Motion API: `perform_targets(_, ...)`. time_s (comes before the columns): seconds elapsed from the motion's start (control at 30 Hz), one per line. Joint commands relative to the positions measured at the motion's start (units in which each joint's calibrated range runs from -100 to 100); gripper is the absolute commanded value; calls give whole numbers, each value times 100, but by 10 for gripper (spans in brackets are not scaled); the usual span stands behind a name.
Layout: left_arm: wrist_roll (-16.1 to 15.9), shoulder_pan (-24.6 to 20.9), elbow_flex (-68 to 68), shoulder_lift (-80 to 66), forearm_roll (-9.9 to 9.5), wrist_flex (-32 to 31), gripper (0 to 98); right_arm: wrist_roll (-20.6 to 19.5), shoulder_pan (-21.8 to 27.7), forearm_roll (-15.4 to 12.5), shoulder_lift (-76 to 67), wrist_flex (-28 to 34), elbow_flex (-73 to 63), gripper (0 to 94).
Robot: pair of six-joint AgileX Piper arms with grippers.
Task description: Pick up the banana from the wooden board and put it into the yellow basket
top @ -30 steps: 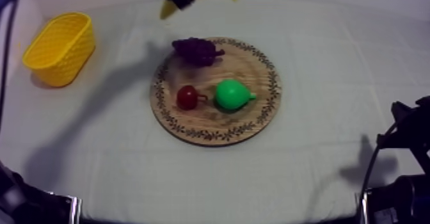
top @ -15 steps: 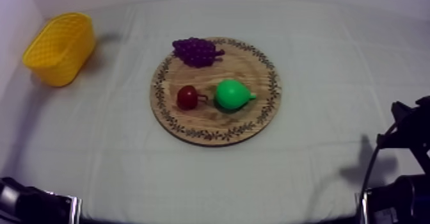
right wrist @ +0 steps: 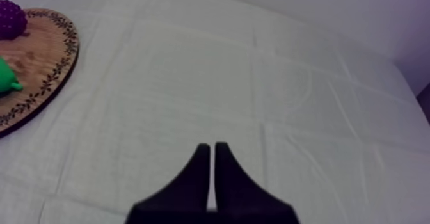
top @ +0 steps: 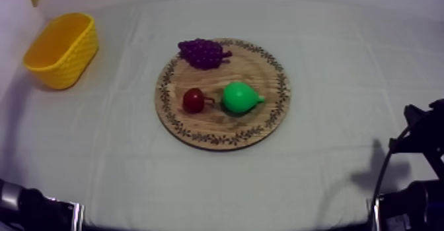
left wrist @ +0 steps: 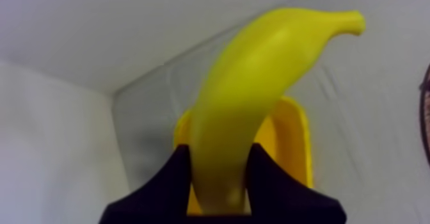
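while left gripper (left wrist: 219,155) clamps banana (left wrist: 256,79), yellow basket (left wrist: 295,143) beyond, right gripper (right wrist: 212,148) closed

Grapes (top: 203,53) apart from small red fruit (top: 193,100); green pear (top: 240,97) just beside it; grey-white cloth (top: 343,82) creased.

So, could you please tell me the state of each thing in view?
Banana: held up in the left claw, near the basket, not in it.
Basket: upright, empty.
Board: lying flat, three fruits on it.
Grapes: on the board's far edge.
Red fruit: on the board.
Pear: on the board, beside the red fruit.
Right claw: shut, empty.
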Motion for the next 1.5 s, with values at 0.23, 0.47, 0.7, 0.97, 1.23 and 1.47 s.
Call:
perform_targets(0.23, -51, -220, 294, 1061, -12, -337, 237, 0, -1, 2, -4, 4, -3, 6)
perform_targets(0.47, -55, -294, 321, 1627, -18, -431, 241, 0, -1, 2, -4, 4, -3, 6)
perform_targets(0.7, -253, -370, 312, 2055, 49, -484, 434, 0, -1, 2, -4, 4, -3, 6)
perform_targets(0.97, -336, -357, 670, 2016, -3, -555, 694, 0, -1, 2, -4, 4, -3, 6)
perform_targets(1.23, -105, -277, 1481, 572, -67, -615, 697, 0, -1, 2, -4, 4, -3, 6)
perform_targets(1.47, 359, -116, 2149, -1607, -80, -661, 530, 0, -1, 2, -4, 4, -3, 6)
